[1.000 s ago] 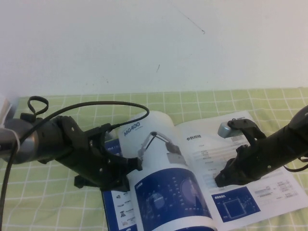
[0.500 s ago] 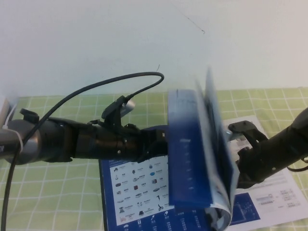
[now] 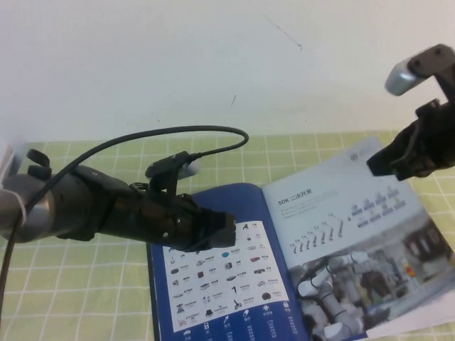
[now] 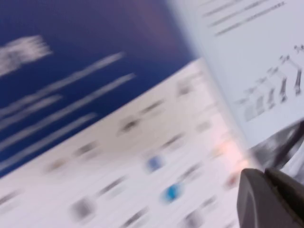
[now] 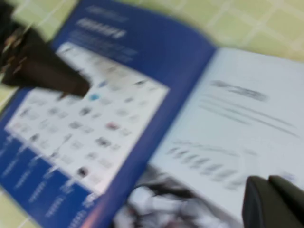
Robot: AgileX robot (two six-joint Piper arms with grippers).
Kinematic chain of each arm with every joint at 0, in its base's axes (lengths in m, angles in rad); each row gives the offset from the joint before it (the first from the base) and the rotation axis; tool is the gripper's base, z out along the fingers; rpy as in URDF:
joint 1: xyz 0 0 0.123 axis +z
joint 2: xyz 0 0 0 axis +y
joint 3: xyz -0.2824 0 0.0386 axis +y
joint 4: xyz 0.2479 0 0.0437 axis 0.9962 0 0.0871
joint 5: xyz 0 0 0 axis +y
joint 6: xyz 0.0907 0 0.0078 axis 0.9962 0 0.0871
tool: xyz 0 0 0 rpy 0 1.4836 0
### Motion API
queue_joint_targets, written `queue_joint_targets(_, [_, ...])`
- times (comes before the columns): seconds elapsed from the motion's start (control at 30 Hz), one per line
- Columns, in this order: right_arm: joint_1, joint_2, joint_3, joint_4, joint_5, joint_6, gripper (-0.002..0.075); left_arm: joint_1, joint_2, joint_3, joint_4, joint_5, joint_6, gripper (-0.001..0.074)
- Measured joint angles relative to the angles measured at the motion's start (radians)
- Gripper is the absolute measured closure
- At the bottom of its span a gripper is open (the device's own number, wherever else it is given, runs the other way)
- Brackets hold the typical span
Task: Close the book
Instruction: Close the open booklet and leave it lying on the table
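Overall: an open book [image 3: 284, 284] lies flat on a green checked tablecloth [image 3: 78, 284], in front of a plain white wall [image 3: 178, 64].
Where the book is: front centre to right of the table. Its spine runs away from the robot and both halves are spread, so it is not closed.
Near-left half: the left-hand page [image 3: 213, 277] is deep blue, with a white panel carrying rows of small product pictures.
Near-right half: the right-hand page [image 3: 334, 227] is white, with a heading and a row of small robot-arm figures. Larger robot-arm photographs sit closer to the robot.
Reach from the left: the left arm [image 3: 106, 213] comes in low and nearly level across the table.
Working end, left: the left gripper [image 3: 222, 229] is over the far part of the blue page, near the spine. Whether it touches the paper cannot be told.
Left pincer state: cannot tell.
Working end, right: the right gripper [image 3: 387, 162] is raised at the right, seen against the wall and the far corner of the white page.
Right pincer state: cannot tell.
Wiring: a black cable [image 3: 178, 138] arches over the left arm to a plug near its wrist.
Left wrist view: the blue band and white panel of the book [image 4: 118, 142] fill the frame from close above.
Right wrist view: the book [image 5: 180, 118] shows both pages from above. The left gripper [image 5: 71, 80] is a dark shape over the white panel.
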Motion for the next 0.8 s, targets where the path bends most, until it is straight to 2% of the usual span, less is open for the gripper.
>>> queue_joint_targets(0.23, [0.124,0.14,0.0,-0.008,0.059,-0.016,0.0728,0.0,-0.115,0.0,0.493,-0.056,-0.4,0.0738])
queue_joint_targets(0.47, [0.143,0.384,0.0,-0.125,0.048,0.046,0.0729,0.0,-0.135,0.0,1.07,0.025,-0.892,0.0738])
queue_joint_targets(0.63, [0.143,0.442,-0.015,-0.189,0.056,0.115,0.0728,0.0,-0.129,0.001,1.28,0.032,-1.08,0.0738])
queue_joint_targets(0.8, [0.143,0.455,-0.023,-0.191,0.07,0.128,0.0728,0.0,-0.097,0.001,1.32,0.022,-1.113,0.0738])
